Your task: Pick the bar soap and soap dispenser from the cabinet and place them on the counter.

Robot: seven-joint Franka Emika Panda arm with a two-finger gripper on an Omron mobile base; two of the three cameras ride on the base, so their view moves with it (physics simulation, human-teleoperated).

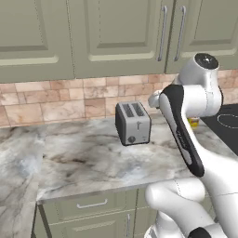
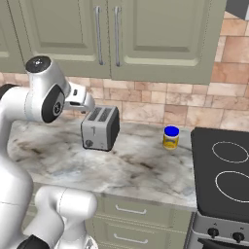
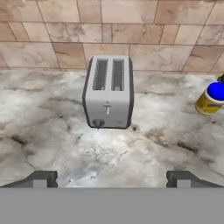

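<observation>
Olive-green panelled cabinet point(image 2: 146, 39) fills the frame's top, doors shut, presumably hiding both soaps. Empty gripper point(image 3: 111, 178), fingers spread, hovers before the silver toaster point(image 3: 108, 91); a careless swing upward risks clipping it.

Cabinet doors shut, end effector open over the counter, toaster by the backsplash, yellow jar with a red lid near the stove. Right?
One slip: the yellow jar has a blue lid, not red, as the right base view shows. The rest holds: cabinet doors shut, end effector open over the counter, toaster by the backsplash, jar near the stove.
</observation>
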